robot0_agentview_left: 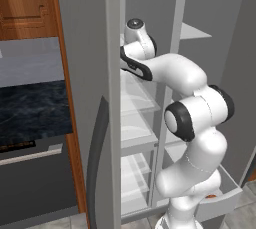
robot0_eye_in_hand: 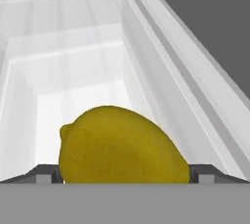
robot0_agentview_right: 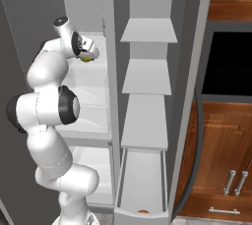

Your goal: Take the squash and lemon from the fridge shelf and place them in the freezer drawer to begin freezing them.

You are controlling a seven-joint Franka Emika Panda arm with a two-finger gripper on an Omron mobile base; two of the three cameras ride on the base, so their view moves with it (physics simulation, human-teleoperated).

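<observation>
1. My gripper (robot0_eye_in_hand: 125, 176) is up inside the left compartment of the open fridge, and in the hand view the lemon (robot0_eye_in_hand: 122, 145) sits right between my two finger tips, one dark tip showing at each side of it.
2. My jaws are closed around the lemon: the fruit fills the whole gap between the tips, and both tips (robot0_eye_in_hand: 46, 175) appear to touch its skin.
3. From the right base view the same lemon (robot0_agentview_right: 86, 58) shows as a small yellow-green spot just under my hand, in front of the white fridge shelf (robot0_agentview_right: 96, 79) in the upper part of the left compartment.
4. I cannot tell from these views whether the lemon rests on the shelf or hangs just above it in my grasp.
5. Beyond the lemon, the hand view looks along pale white walls and stepped ledges of the fridge interior (robot0_eye_in_hand: 83, 52).
6. The freezer drawer (robot0_agentview_right: 142, 180) is pulled out at the bottom of the right compartment, a long shallow pale box well below my hand.
7. The squash (robot0_agentview_right: 142, 211) lies in that drawer at its front end, seen as a small orange-red sliver just behind the front wall.
8. In the left base view the drawer (robot0_agentview_left: 227, 193) pokes out past my lower arm, and a spot of orange, the squash (robot0_agentview_left: 212, 196), shows at its near edge.
9. The lemon and the squash are well apart.
</observation>
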